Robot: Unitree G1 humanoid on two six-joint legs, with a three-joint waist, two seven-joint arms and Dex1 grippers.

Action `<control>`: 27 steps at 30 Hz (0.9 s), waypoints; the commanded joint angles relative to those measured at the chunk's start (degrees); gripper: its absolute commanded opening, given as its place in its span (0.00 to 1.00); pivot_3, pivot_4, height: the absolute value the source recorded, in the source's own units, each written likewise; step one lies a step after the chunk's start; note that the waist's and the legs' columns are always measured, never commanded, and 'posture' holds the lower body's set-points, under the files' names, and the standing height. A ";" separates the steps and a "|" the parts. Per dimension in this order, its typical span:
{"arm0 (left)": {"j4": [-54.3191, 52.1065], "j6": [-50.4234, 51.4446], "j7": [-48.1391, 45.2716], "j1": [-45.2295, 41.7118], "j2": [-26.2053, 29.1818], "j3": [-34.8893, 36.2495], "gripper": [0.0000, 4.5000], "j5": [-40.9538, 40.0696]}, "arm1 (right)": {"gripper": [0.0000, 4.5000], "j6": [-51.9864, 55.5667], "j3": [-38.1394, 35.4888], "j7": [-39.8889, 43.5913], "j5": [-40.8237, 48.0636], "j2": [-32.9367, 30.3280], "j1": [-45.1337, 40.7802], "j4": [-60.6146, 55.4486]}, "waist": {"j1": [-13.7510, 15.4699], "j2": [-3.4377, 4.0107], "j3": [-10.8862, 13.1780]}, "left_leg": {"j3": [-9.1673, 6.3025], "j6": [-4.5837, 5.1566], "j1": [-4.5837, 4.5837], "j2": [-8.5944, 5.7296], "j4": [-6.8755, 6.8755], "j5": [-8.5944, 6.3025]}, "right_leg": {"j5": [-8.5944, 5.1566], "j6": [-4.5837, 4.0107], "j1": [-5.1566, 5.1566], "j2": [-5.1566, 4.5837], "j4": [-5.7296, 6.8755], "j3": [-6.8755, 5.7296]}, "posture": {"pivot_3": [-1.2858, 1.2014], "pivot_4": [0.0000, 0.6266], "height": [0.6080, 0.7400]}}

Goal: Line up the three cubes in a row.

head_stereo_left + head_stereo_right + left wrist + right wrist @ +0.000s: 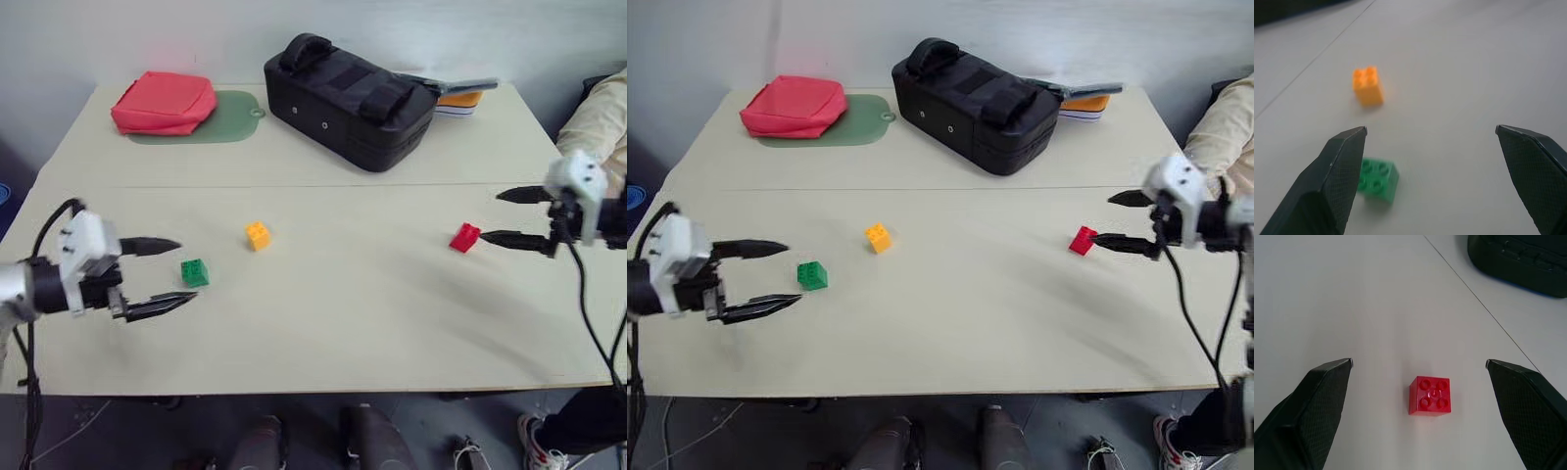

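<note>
Three small studded cubes lie apart on the pale table [343, 323]. The green cube [194, 272] sits at the left, the orange-yellow cube [258, 235] a little beyond it toward the middle, and the red cube [464, 238] at the right. My left gripper [182, 271] is open, hovering just left of the green cube [1378, 179], with the orange-yellow cube [1368, 86] farther ahead. On the other side, my right gripper [493, 215] is open too, its fingertips just right of the red cube [1430, 395], which lies ahead between the fingers.
A large black bag [348, 98] stands at the back centre. A red pouch [164, 102] rests on a green mat [230, 117] at the back left. Flat items [458, 96] lie behind the bag. A person's sleeve [600, 122] is at the right edge.
</note>
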 commanded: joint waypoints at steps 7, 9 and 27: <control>-5.00 5.61 -2.50 -14.17 -0.30 -10.80 0.99 -4.90 | 1.00 -8.17 8.01 -3.50 -13.12 6.68 -14.79 24.64 | 0.08 0.01 0.01 | 0.18 0.03 -0.97 0.08 0.63 0.04 | 0.03 0.06 -0.75 0.19 0.49 0.02 | 0.52 0.24 1.00; -5.34 4.94 -2.18 -15.82 -0.78 -12.23 0.99 -3.87 | 1.00 -9.33 8.78 -4.38 -14.87 7.49 -15.63 27.45 | 0.08 0.01 0.01 | 0.19 0.07 -0.96 0.06 0.75 0.05 | 0.05 0.10 -0.71 0.20 0.52 0.04 | 0.52 0.24 1.00; -5.68 6.09 -4.33 -20.23 -1.31 -14.89 1.00 -5.21 | 0.34 -11.47 5.76 6.37 -12.81 9.38 -13.69 27.04 | 0.14 0.01 0.01 | 0.18 0.09 -0.83 0.05 0.95 0.08 | 0.07 0.14 -0.60 0.22 0.81 0.09 | 0.52 0.24 1.00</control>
